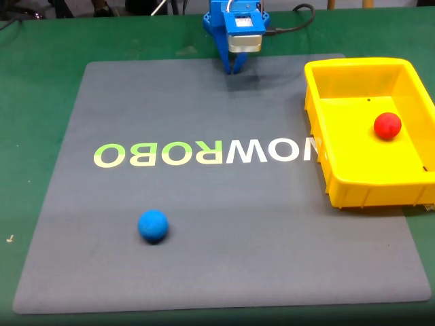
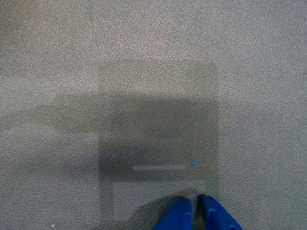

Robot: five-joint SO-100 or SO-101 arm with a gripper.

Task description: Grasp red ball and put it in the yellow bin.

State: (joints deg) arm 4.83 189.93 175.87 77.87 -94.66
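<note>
Fingers (image 2: 195, 215) pressed together, empty, at the mat's far edge; red ball (image 1: 387, 125) already sits in the yellow bin (image 1: 353, 193), off to the right in the fixed view.

The bright blue plastic robot arm (image 1: 232, 27) carries a boxy silver-grey motor block with a pale label panel on its face. A black cable runs off from its right side in the fixed view. Its two blue, tapered plastic fingers (image 2: 180, 219) end in rounded tips.

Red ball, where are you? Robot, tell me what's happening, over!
Tool shut, empty, tips down at the grey mat. Red ball sits inside the yellow bin. Blue ball alone on the mat, nothing blocking.
</note>
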